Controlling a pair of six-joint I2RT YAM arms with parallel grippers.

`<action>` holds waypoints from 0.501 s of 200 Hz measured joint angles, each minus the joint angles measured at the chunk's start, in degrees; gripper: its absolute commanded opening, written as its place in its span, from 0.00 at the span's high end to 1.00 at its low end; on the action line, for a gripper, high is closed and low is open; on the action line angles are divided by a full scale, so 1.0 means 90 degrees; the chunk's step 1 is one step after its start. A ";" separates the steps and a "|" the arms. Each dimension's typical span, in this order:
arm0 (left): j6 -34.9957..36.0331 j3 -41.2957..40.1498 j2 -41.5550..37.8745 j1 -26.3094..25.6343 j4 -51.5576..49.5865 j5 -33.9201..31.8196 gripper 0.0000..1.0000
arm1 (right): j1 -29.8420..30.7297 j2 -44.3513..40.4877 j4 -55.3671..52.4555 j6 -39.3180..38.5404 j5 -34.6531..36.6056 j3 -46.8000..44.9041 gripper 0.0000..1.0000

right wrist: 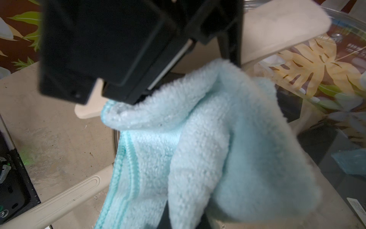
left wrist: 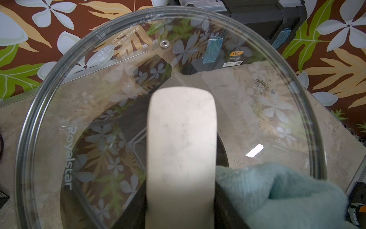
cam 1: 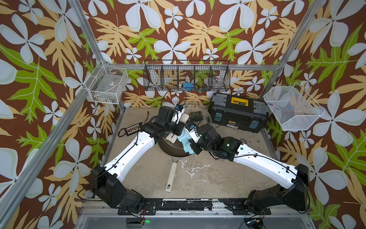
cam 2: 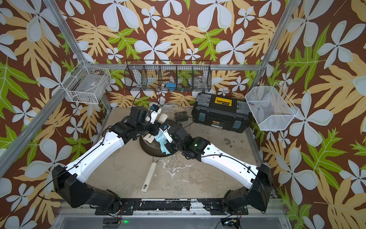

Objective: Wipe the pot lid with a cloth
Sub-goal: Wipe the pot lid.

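Your left tool (cam 1: 176,128) is clamped on the cream handle of the one pot lid (left wrist: 257,99), held at the centre of both top views over the single dark frying pan (cam 1: 172,152). Your right tool (cam 1: 189,145) pinches the one cloth (right wrist: 198,138), bunched against the glass just beside that handle. One toolbox (cam 1: 237,113) stands on the table at centre right, and three wire baskets (cam 1: 178,79) hang across the upper frame.

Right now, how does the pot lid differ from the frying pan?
The pot lid is clear glass; the frying pan is dark. The lid is held up, tilted; the pan lies on the table. The lid's handle crosses its middle; the pan's handle juts out long. Both are round with cream handles.
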 measured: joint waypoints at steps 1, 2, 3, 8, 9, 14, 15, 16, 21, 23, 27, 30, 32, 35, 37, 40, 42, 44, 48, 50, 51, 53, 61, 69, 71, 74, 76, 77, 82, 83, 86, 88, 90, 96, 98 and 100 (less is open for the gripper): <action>0.0000 0.0000 0.0000 0.0000 0.0002 0.0000 1.00 | 0.0002 0.0000 0.0002 0.0000 -0.0002 -0.0002 1.00; 0.0000 0.0000 0.0000 0.0000 0.0005 0.0000 1.00 | 0.0007 -0.0002 0.0005 0.0000 -0.0007 -0.0007 1.00; 0.0000 0.0000 0.0000 0.0000 0.0007 0.0000 1.00 | 0.0007 -0.0002 0.0007 0.0000 -0.0010 -0.0010 1.00; 0.0000 0.0000 0.0000 0.0000 0.0017 -0.0002 1.00 | 0.0015 -0.0012 0.0019 0.0002 -0.0022 -0.0032 1.00; 0.0000 0.0000 0.0000 0.0000 0.0017 -0.0002 1.00 | 0.0017 -0.0012 0.0027 0.0002 -0.0024 -0.0036 1.00; 0.0000 0.0000 0.0000 0.0000 0.0022 -0.0005 1.00 | 0.0019 -0.0022 0.0049 0.0007 -0.0036 -0.0056 1.00; 0.0000 0.0000 0.0000 0.0000 0.0024 -0.0005 1.00 | 0.0019 -0.0022 0.0051 0.0010 -0.0039 -0.0058 1.00; 0.0000 0.0000 0.0000 0.0000 0.0024 -0.0005 1.00 | 0.0019 -0.0022 0.0053 0.0012 -0.0041 -0.0063 1.00; 0.0000 0.0000 0.0000 0.0000 0.0024 -0.0007 1.00 | 0.0022 -0.0024 0.0068 0.0024 -0.0053 -0.0078 1.00; 0.0000 0.0000 0.0000 0.0000 0.0024 -0.0010 1.00 | 0.0024 -0.0024 0.0073 0.0027 -0.0061 -0.0083 1.00; 0.0000 0.0000 0.0000 0.0000 0.0024 -0.0012 1.00 | 0.0029 -0.0024 0.0085 0.0029 -0.0073 -0.0087 1.00; 0.0000 0.0000 0.0000 0.0000 0.0024 -0.0012 1.00 | 0.0032 -0.0024 0.0090 0.0036 -0.0083 -0.0090 1.00; 0.0000 0.0000 0.0000 0.0000 0.0024 -0.0012 1.00 | 0.0032 -0.0024 0.0092 0.0046 -0.0087 -0.0092 1.00; 0.0000 0.0000 0.0000 0.0000 0.0024 -0.0012 1.00 | 0.0032 -0.0024 0.0100 0.0056 -0.0090 -0.0097 1.00; 0.0000 0.0000 0.0000 0.0000 0.0024 -0.0012 1.00 | 0.0032 -0.0024 0.0102 0.0058 -0.0090 -0.0100 1.00; 0.0000 0.0000 0.0000 0.0000 0.0024 -0.0012 1.00 | 0.0032 -0.0024 0.0104 0.0066 -0.0090 -0.0102 1.00; 0.0000 0.0000 0.0000 0.0000 0.0024 -0.0012 1.00 | 0.0032 -0.0024 0.0107 0.0073 -0.0087 -0.0102 1.00; 0.0000 0.0000 0.0000 0.0000 0.0024 -0.0012 1.00 | 0.0032 -0.0022 0.0109 0.0073 -0.0085 -0.0104 1.00; 0.0002 0.0000 0.0000 0.0000 0.0024 -0.0012 1.00 | 0.0032 -0.0022 0.0112 0.0073 -0.0085 -0.0104 1.00; 0.0002 0.0000 0.0000 0.0000 0.0024 -0.0012 1.00 | 0.0032 -0.0022 0.0112 0.0073 -0.0083 -0.0104 1.00; 0.0005 0.0000 0.0000 0.0000 0.0024 -0.0012 1.00 | 0.0032 -0.0022 0.0112 0.0073 -0.0083 -0.0102 1.00; 0.0005 0.0000 0.0000 0.0000 0.0024 -0.0012 1.00 | 0.0032 -0.0022 0.0109 0.0073 -0.0080 -0.0100 1.00; 0.0002 -0.0005 -0.0002 0.0000 0.0032 -0.0012 1.00 | 0.0032 -0.0019 0.0095 0.0070 -0.0068 -0.0085 1.00; 0.0002 -0.0053 -0.0027 0.0000 0.0078 -0.0012 1.00 | 0.0027 -0.0010 0.0068 0.0070 -0.0058 -0.0053 1.00; 0.0002 -0.0066 -0.0036 0.0000 0.0083 -0.0010 1.00 | 0.0022 -0.0007 0.0053 0.0070 -0.0056 -0.0046 1.00; 0.0002 -0.0080 -0.0049 0.0000 0.0087 -0.0010 1.00 | 0.0015 -0.0002 0.0039 0.0070 -0.0051 -0.0036 1.00; 0.0002 -0.0090 -0.0056 0.0000 0.0095 -0.0010 1.00 | 0.0015 0.0000 0.0032 0.0068 -0.0056 -0.0027 1.00; 0.0002 -0.0095 -0.0061 0.0000 0.0097 -0.0010 1.00 | 0.0012 0.0002 0.0027 0.0068 -0.0058 -0.0024 1.00; 0.0002 -0.0131 -0.0095 0.0000 0.0121 -0.0010 1.00 | 0.0000 0.0005 -0.0017 0.0063 -0.0063 0.0000 1.00; 0.0002 -0.0136 -0.0100 0.0000 0.0121 -0.0010 1.00 | -0.0002 0.0005 -0.0019 0.0063 -0.0063 0.0005 1.00; 0.0002 -0.0155 -0.0119 0.0000 0.0126 -0.0010 1.00 | -0.0015 0.0005 -0.0039 0.0056 -0.0066 0.0015 1.00; 0.0000 -0.0168 -0.0134 0.0000 0.0138 -0.0007 1.00 | -0.0022 0.0005 -0.0056 0.0049 -0.0070 0.0024 1.00; 0.0000 -0.0187 -0.0153 0.0000 0.0151 -0.0007 1.00 | -0.0032 0.0005 -0.0066 0.0041 -0.0070 0.0032 1.00; 0.0005 -0.0231 -0.0192 0.0000 0.0182 -0.0012 1.00 | -0.0066 -0.0002 -0.0078 0.0034 -0.0085 0.0049 1.00; 0.0010 -0.0245 -0.0206 0.0000 0.0194 -0.0012 1.00 | -0.0083 -0.0007 -0.0080 0.0024 -0.0092 0.0053 1.00; 0.0017 -0.0260 -0.0223 0.0000 0.0211 -0.0012 1.00 | -0.0100 -0.0012 -0.0087 0.0007 -0.0107 0.0056 1.00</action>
